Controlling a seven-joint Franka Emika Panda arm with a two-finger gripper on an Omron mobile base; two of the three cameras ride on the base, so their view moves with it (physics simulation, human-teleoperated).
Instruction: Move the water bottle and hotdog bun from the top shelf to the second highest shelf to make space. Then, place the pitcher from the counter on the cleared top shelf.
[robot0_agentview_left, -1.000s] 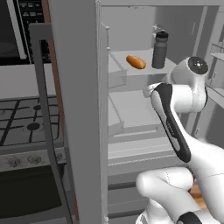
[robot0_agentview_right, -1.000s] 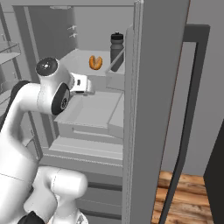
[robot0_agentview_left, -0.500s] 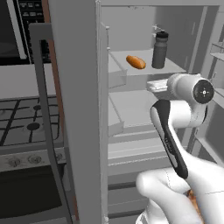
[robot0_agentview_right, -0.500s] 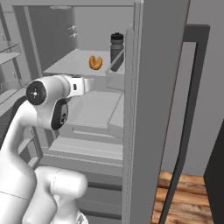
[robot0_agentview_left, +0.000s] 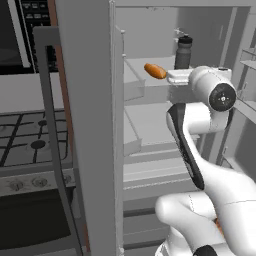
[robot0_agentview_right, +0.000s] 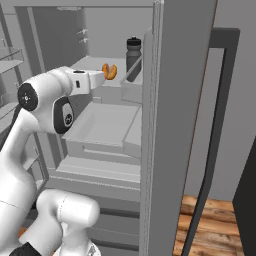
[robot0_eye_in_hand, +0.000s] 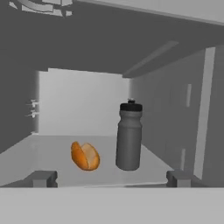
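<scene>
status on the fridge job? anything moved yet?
Done: nothing. Water bottle and hotdog bun both sit on the top shelf. In hand: gripper faces them, jaws open and empty. Left: shift both to the second highest shelf, then the pitcher.

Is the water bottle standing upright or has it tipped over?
Upright: the water bottle stands on the top shelf, cap uppermost, beside the hotdog bun.

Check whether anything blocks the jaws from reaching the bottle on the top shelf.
Nothing visible does. The open gripper faces the bottle across bare top shelf. The bun lies to the bottle's left, apart from it and off the straight line in.
</scene>
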